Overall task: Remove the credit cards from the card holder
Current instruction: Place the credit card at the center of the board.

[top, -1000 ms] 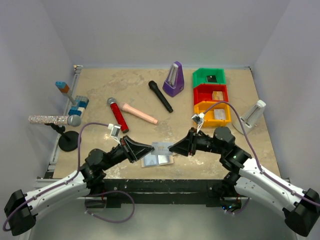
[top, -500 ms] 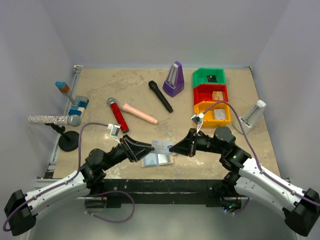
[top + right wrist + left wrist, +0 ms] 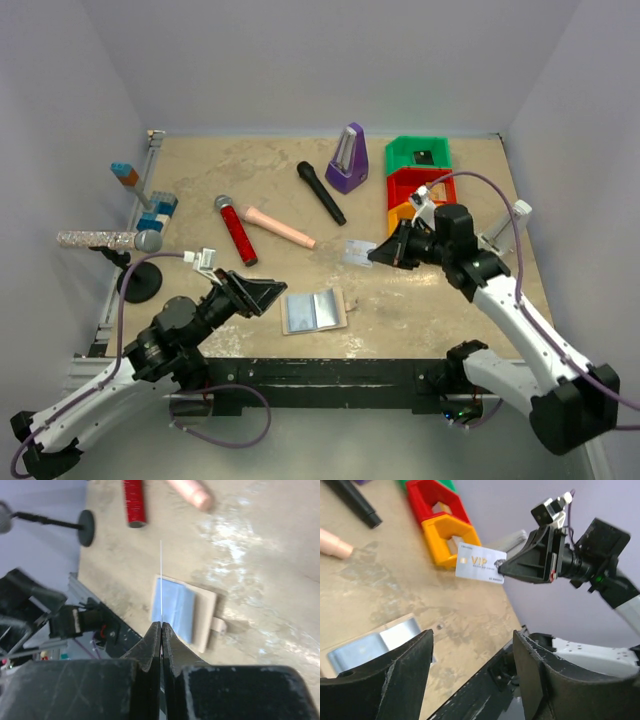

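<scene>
The card holder (image 3: 315, 310) lies open near the table's front edge, its light blue inside up; it also shows in the left wrist view (image 3: 372, 647) and the right wrist view (image 3: 182, 611). My right gripper (image 3: 374, 256) is shut on one of the credit cards (image 3: 358, 250), a silver-grey one marked VIP (image 3: 479, 563). It holds the card in the air, behind and to the right of the holder. The card is edge-on (image 3: 161, 575) in the right wrist view. My left gripper (image 3: 272, 294) stands open and empty just left of the holder.
Green (image 3: 418, 153), red (image 3: 412, 185) and orange (image 3: 402, 214) bins stand at the back right, close behind my right arm. A purple metronome (image 3: 347, 160), black microphone (image 3: 320, 192), red microphone (image 3: 236, 230) and pink cylinder (image 3: 280, 227) lie behind. A microphone stand (image 3: 140, 280) is at the left.
My left gripper opened, let go of the card and drew back left. My right gripper shut on the card and carried it back and right, toward the bins.
</scene>
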{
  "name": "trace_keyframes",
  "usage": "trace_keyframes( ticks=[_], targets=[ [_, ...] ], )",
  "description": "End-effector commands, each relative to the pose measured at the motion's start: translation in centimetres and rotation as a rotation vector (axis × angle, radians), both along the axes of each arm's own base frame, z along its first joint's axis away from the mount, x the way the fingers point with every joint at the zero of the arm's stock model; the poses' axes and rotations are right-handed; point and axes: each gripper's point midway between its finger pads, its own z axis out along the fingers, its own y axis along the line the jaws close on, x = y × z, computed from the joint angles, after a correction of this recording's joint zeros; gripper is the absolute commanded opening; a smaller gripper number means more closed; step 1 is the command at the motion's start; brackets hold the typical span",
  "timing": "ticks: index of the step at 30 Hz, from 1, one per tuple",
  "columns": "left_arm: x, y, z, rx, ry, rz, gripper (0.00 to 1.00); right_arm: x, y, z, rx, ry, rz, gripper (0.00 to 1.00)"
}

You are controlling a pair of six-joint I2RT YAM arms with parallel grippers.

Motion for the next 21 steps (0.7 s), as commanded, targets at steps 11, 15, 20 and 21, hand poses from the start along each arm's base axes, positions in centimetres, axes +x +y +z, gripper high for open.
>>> trace_keyframes(
  ticks=[11, 15, 20, 21],
  targets=[
    [-0.8, 2.7, -3.8, 0.243, 0.099, 0.04, 0.67, 8.4, -2.1, -6.1, -0.39, 0.213, -0.055, 0.0],
    [-0.9, 3.0, -4.5, 0.259, 0.107, 0.042, 0.67, 10.1, -1.5, -7.3, -0.41, 0.254, -0.034, 0.0],
    [-1.1, 3.1, -5.0, 0.267, 0.114, 0.035, 0.67, 11.6, -0.7, -8.5, -0.41, 0.299, -0.008, 0.0],
    [-1.2, 3.1, -5.0, 0.268, 0.115, 0.035, 0.67, 11.9, -0.6, -8.8, -0.41, 0.307, -0.007, 0.0]
  ],
)
